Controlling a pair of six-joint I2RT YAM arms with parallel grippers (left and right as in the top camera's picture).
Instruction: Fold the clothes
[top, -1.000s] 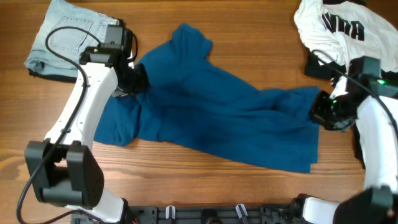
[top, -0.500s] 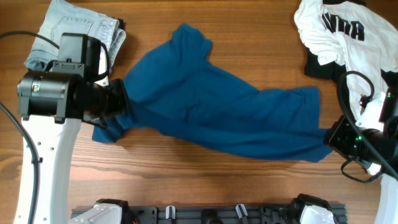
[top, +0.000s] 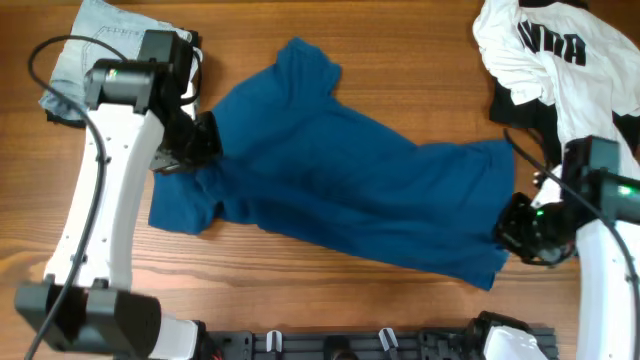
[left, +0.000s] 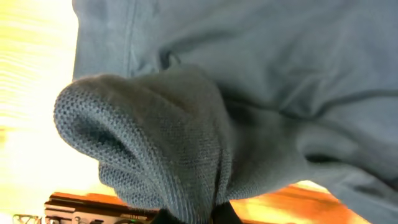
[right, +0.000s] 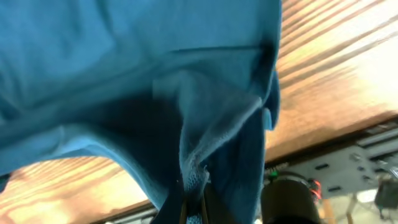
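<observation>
The dark-blue shirt (top: 340, 185) lies stretched across the table from upper left to lower right. My left gripper (top: 200, 140) is shut on its left edge, near a sleeve; the left wrist view shows bunched blue cloth (left: 186, 143) pinched at the fingers (left: 193, 216). My right gripper (top: 512, 235) is shut on the shirt's lower right edge; in the right wrist view a fold of blue cloth (right: 205, 124) runs into the fingers (right: 193, 208). A white shirt with black lettering (top: 560, 55) and a black piece (top: 520, 105) lie at the back right.
Folded light-blue jeans (top: 110, 55) lie at the back left, just behind my left arm. A black rail (top: 340, 345) runs along the table's front edge between the two arm bases.
Both grippers have risen, then partly lowered, with the shirt held. Both moved toward the front, and the shirt settled flatter on the table.
</observation>
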